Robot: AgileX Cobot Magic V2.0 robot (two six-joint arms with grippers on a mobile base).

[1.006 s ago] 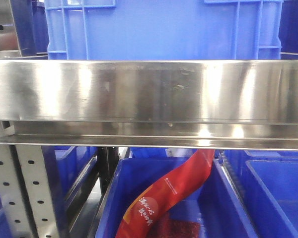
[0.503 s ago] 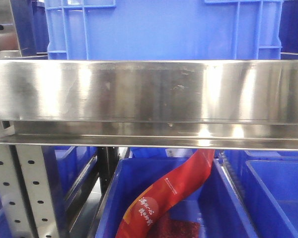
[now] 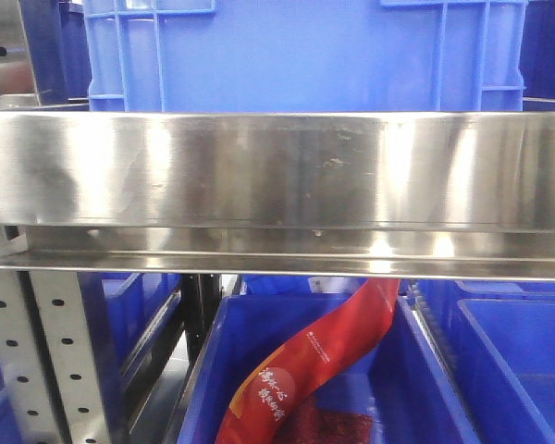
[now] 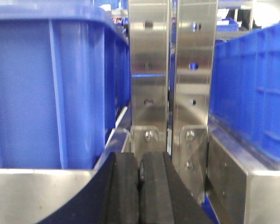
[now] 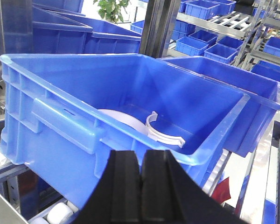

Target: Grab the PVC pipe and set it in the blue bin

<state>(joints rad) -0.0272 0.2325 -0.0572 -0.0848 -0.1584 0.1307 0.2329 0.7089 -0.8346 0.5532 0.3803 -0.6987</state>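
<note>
Right end effector (image 5: 141,186) with pads pressed together and empty, at 6 o'clock below a blue bin (image 5: 60,116), white pipe clip (image 5: 164,132) lying inside the bin near its front wall, left end effector (image 4: 139,191) likewise pressed together, facing steel uprights (image 4: 170,74) between blue crates (image 4: 51,88)

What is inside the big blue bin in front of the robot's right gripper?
Inside the blue bin lie a white pipe clamp and a curved white piece beside it. The near wall hides the rest of the floor.
</note>
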